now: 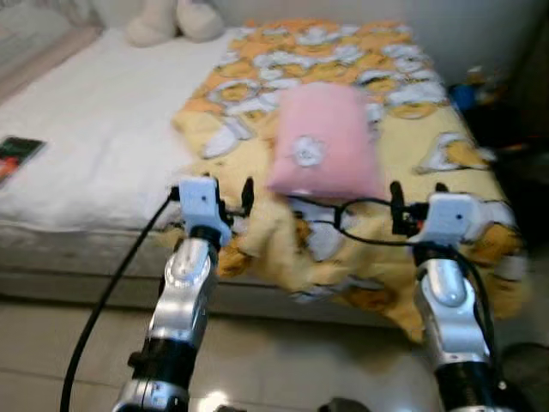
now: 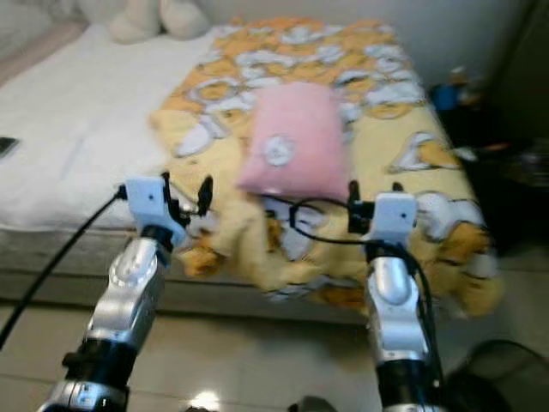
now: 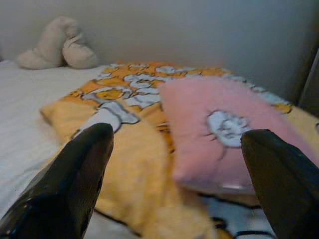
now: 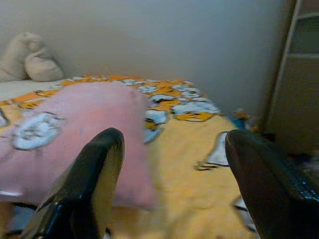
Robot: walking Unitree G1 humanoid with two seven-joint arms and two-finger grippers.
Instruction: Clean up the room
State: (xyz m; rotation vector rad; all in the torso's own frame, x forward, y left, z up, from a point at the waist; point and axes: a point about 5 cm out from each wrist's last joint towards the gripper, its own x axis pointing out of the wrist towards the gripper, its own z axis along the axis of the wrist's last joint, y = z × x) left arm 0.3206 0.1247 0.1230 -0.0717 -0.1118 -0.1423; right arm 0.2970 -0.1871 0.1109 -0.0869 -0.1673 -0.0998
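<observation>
A: Nearest the camera? My two arms, raised at the bed's foot edge. My left gripper (image 1: 233, 196) has fingers spread wide, nothing between them. Right gripper (image 1: 418, 204) likewise apart and empty.

B: The task's thing?

A: Pink pillow (image 1: 326, 144) lying on the yellow duck-print blanket (image 1: 403, 129), just ahead of both grippers, between them. The blanket is bunched and hangs over the mattress edge. A book (image 1: 15, 154) sits well apart on the white sheet (image 1: 103, 129); plush toys (image 1: 176, 19) are by the wall.

B: Risks?

A: I'd say a one-sided pinch lets the soft pillow sag and slip. I could also catch a blanket fold with it and drag the bedding off. The black cable (image 1: 343, 219) near my right wrist might snag.

B: Unclear bits?

A: Frames are blurry. Dark clutter right of the bed can't be identified, and the blanket's hanging edge is behind my arms
</observation>
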